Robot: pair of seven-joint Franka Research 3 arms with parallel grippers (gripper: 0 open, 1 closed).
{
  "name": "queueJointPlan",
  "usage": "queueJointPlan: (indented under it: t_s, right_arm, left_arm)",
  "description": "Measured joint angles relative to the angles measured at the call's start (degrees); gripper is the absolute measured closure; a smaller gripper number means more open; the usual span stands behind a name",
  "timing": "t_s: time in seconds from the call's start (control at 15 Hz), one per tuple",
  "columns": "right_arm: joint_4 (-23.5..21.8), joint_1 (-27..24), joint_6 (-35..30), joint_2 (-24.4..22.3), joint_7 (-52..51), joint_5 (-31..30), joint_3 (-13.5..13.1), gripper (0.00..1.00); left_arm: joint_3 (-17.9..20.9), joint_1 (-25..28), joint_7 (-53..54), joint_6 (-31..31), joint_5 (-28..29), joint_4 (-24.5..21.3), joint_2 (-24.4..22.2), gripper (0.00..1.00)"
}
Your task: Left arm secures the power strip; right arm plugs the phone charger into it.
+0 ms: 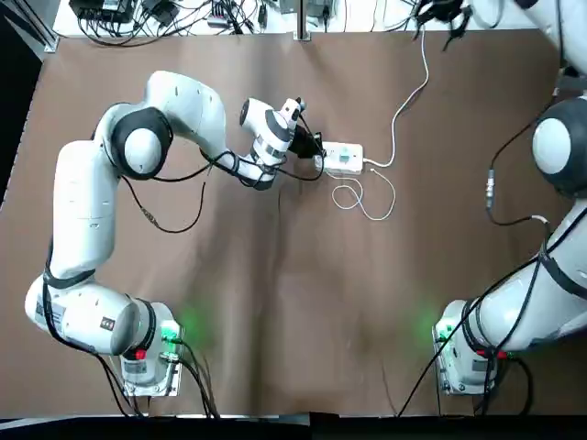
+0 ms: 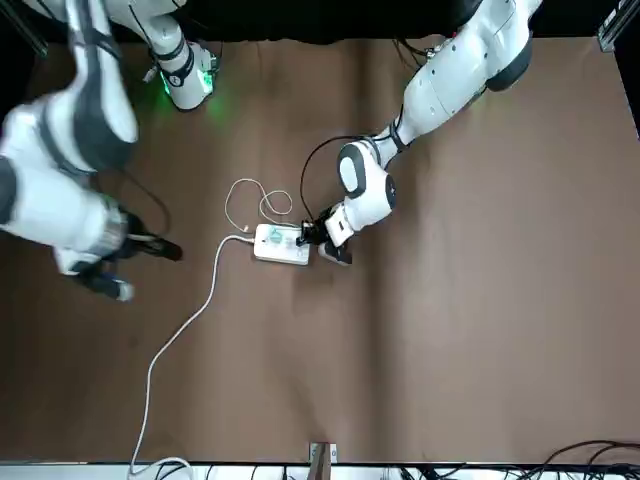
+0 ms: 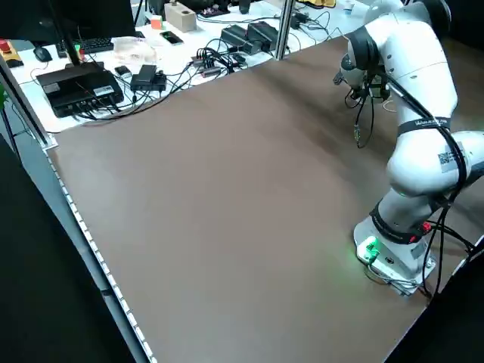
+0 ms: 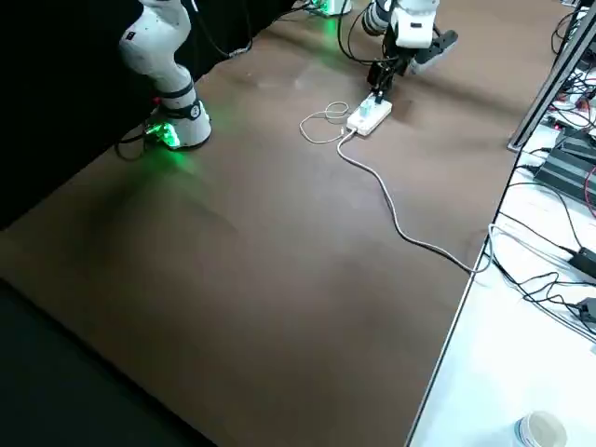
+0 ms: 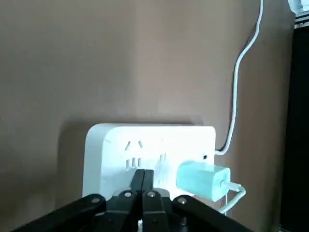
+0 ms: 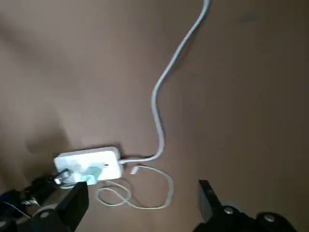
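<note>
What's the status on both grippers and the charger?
Left gripper shut, at the power strip. Right gripper open, held off to the side. Charger on the strip, near the cord end; nothing seen blocking.

White paper cup (image 4: 541, 430) on white tabletop (image 4: 484, 372).

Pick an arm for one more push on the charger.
Right, probably: its open pincer hangs free beyond the power strip's cord end, where the charger sits. The left pincer, shut at the strip, suits steadying.
</note>
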Motion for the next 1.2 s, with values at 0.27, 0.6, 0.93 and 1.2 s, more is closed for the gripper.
queueJointPlan:
  t_s: [0.27, 0.6, 0.93, 1.2]
  right_arm:
    - [7.2, -4.6, -9.5, -1.4, -7.6, -1.5, 0.0, 0.0]
    - [9.9, -5.4, -12.7, -9.5, -8.0, -2.3, -0.4, 0.0]
    - [0.2, -7.1, -6.3, -17.3, -8.2, -3.1, -0.1, 0.0]
    - [-2.9, -7.2, -3.9, -18.9, -8.2, -6.6, 1.8, 0.0]
  left_arm:
    - [0.8, 0.5, -0.9, 1.5, 0.0, 0.9, 0.0, 0.99]
    - [1.1, 1.2, -1.0, 1.6, 0.0, 1.4, -1.6, 0.99]
    - [3.0, 1.4, -0.9, 0.1, 1.7, -0.1, -6.3, 0.99]
    - [9.4, 0.9, -2.9, -11.0, 3.7, -2.0, -11.9, 0.99]
